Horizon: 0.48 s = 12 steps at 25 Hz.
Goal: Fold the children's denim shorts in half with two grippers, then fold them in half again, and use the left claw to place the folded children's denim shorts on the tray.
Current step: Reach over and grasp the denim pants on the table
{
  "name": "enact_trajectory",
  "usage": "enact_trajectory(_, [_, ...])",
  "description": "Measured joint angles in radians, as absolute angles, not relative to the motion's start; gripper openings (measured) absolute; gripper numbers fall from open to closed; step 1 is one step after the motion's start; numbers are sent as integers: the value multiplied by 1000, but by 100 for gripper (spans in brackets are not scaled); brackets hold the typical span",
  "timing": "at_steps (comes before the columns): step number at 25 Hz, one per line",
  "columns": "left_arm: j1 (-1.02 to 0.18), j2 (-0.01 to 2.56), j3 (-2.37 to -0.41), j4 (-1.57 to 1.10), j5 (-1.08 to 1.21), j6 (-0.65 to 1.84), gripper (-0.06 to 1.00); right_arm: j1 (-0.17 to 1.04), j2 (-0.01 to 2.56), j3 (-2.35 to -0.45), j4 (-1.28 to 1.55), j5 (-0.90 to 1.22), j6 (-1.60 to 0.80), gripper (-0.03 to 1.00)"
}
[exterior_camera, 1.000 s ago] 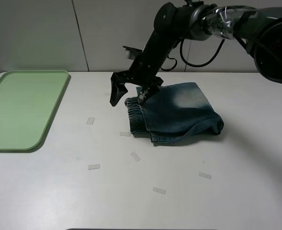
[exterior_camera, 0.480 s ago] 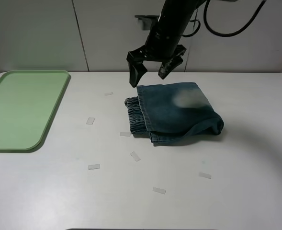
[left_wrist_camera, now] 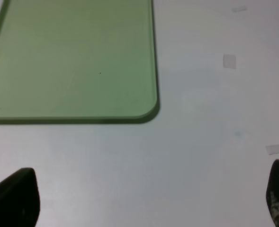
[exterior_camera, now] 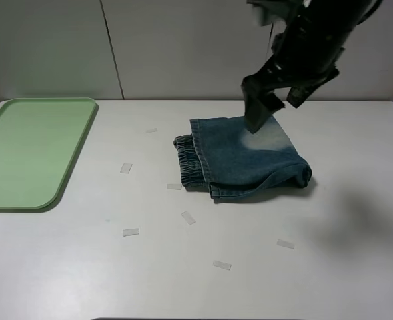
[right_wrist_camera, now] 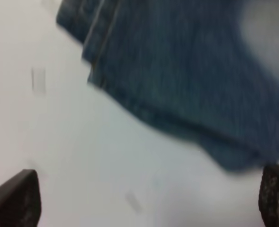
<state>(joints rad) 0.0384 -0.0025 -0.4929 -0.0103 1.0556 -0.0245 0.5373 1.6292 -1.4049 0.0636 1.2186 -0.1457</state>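
A: What is sitting on the white tabletop point(exterior_camera: 83, 273)?

B: The pale green tray point(exterior_camera: 29, 153) is lying along its left edge. Well to the right, the children's denim shorts point(exterior_camera: 249, 160) are lying folded into a compact bundle. The gathered waistband point(exterior_camera: 188, 163) is facing the tray and a pale faded patch point(exterior_camera: 266, 137) is showing on top.

A: And the arms?

B: The right arm point(exterior_camera: 316, 40) is reaching down from the upper right, blurred. It is holding the right end effector point(exterior_camera: 274, 103) in the air above the far edge of the shorts. Seen from its wrist, both fingers point(right_wrist_camera: 16, 198) are standing spread wide with nothing between them.

A: The left one?

B: The left end effector point(left_wrist_camera: 146, 198) is hovering over bare tabletop just beside a rounded corner of the tray, likewise spread and gripping nothing.

A: Anything smaller?

B: Small pale slips point(exterior_camera: 131, 232) are lying scattered on the tabletop around the shorts.
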Motion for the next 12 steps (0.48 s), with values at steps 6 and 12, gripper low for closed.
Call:
enact_trajectory(6, [38, -3, -493, -10, 1056, -25, 95, 537, 1340, -1192, 59, 1220, -142, 69])
enact_trajectory(12, [38, -3, -493, -10, 1056, -25, 95, 537, 993, -963, 58, 1222, -138, 69])
